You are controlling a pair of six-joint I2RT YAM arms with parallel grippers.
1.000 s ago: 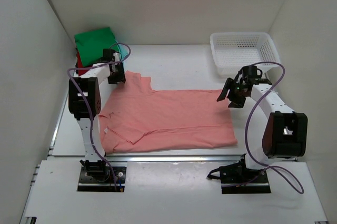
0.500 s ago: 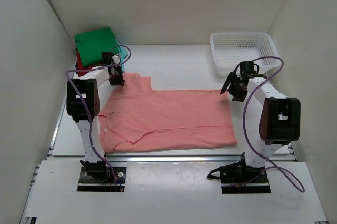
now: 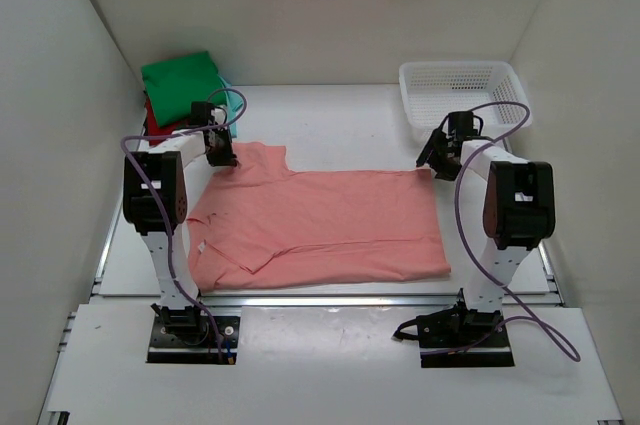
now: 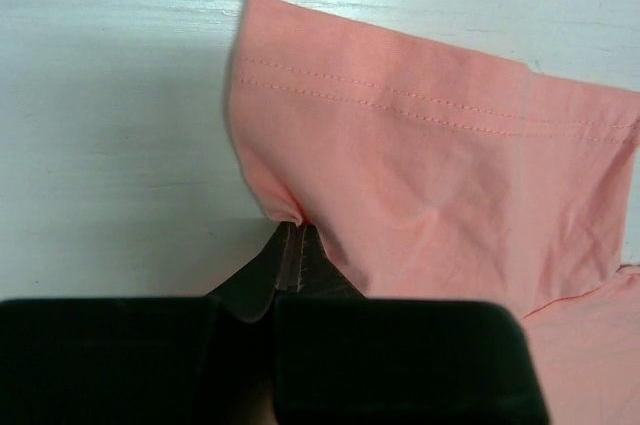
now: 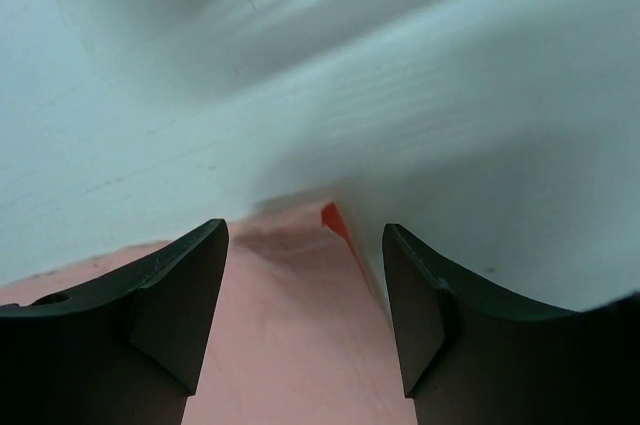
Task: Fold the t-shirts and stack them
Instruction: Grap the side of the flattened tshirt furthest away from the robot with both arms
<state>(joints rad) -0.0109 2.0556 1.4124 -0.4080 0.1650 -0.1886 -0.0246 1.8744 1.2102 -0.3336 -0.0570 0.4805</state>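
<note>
Both arms now work the far corners of the pink shirt.
One salmon-pink t-shirt (image 3: 320, 225) lies spread flat and lightly creased on the table (image 3: 340, 115). One white mesh basket (image 3: 462, 95) sits beyond its far right corner, and three folded shirts (image 3: 180, 75), green, red and teal, are stacked beyond its far left sleeve. The left gripper (image 4: 290, 260), open a second ago, now pinches that sleeve's edge. The right gripper (image 5: 305, 230) has moved in to the far right corner, fingers apart astride it.

Salmon-pink t-shirt (image 3: 320, 225) lying flat mid-table, green-topped folded stack (image 3: 180, 76) far-left corner
</note>
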